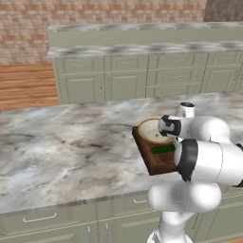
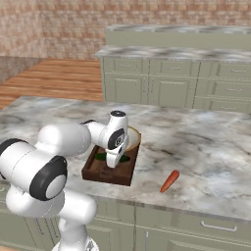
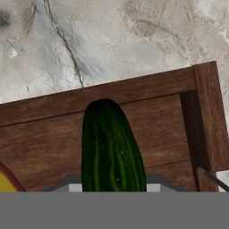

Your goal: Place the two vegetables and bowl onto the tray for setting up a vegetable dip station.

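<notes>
The dark wooden tray (image 1: 154,163) lies on the marble counter near its front edge. The tan bowl (image 1: 151,130) with a cream inside sits at the tray's far end. A dark green cucumber (image 1: 163,149) lies across the tray in front of the bowl. My gripper (image 2: 113,163) points down onto the tray (image 2: 105,172) and appears shut on the cucumber (image 2: 125,159), which looms close at the hand view's bottom centre (image 3: 112,147); my fingertips are hidden there. The orange carrot (image 2: 169,181) lies on the counter, right of the tray.
The marble counter (image 1: 71,142) stretches wide to the left of the tray. Its front edge (image 2: 196,211) runs just past the carrot. A second counter with green cabinets (image 1: 142,71) stands across the floor behind.
</notes>
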